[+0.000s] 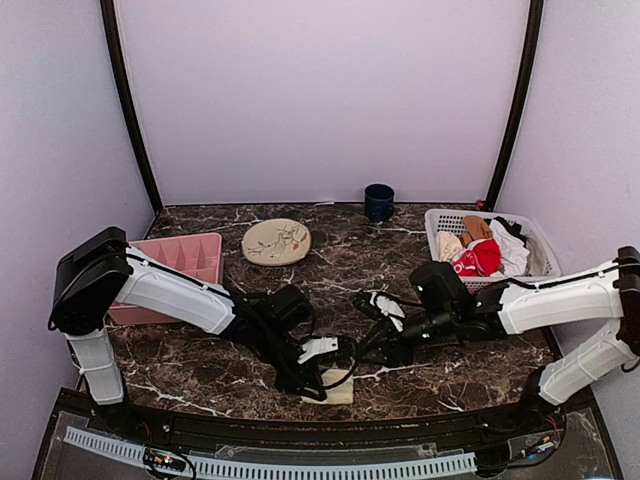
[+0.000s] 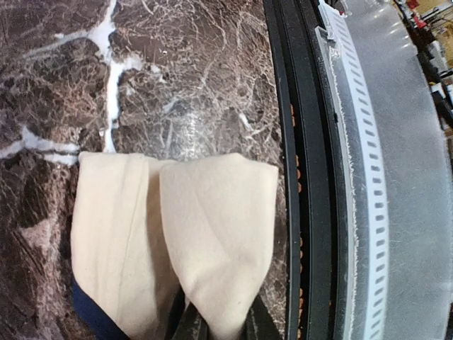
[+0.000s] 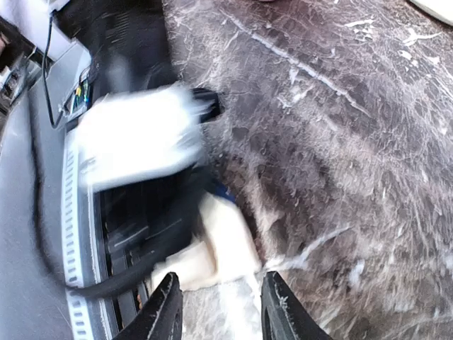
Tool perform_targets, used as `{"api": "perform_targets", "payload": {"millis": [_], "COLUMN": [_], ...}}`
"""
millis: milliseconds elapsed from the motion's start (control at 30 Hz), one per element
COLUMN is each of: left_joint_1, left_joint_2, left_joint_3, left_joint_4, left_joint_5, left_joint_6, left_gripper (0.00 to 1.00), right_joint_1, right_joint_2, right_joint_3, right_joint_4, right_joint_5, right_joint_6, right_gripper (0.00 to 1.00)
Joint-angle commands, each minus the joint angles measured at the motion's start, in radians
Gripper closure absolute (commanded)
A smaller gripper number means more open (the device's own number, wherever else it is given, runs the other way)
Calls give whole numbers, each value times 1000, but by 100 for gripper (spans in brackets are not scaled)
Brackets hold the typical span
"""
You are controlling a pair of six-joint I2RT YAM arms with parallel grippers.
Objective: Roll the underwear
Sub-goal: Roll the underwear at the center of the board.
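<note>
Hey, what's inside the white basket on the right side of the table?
A red garment, a white cloth, a tan cloth and a cream cloth, piled together. Whatever lies beneath them, and the floor of the basket, is covered.

The left arm (image 1: 175, 293) and right arm (image 1: 555, 300) are alike: smooth glossy white shells linked by bulky matte black joint housings, each narrowing to a black wrist and tapered black fingers (image 3: 164, 312).
</note>
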Motion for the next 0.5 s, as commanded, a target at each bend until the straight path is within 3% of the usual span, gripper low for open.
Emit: {"api": "perform_targets", "payload": {"millis": [0,167,467], "left_joint_1": [55,97,148], "left_joint_2": [119,234,319], "left_joint_3": [58,176,244], "left_joint_4": [-229,-355,-390], "left_joint_5": [194,238,324], "left_joint_6": [-61,-71,-100], "left_gripper": [96,95,92], "right_joint_1": [113,234,328], "right_joint_2": [-144,-158,71], "right_joint_3": [-85,-96,44], "right_joint_4": [-15,-35,-15], "right_joint_5": [191,297,371], "right_joint_6": [-68,-117,-243], "right_gripper": [62,62,60]}}
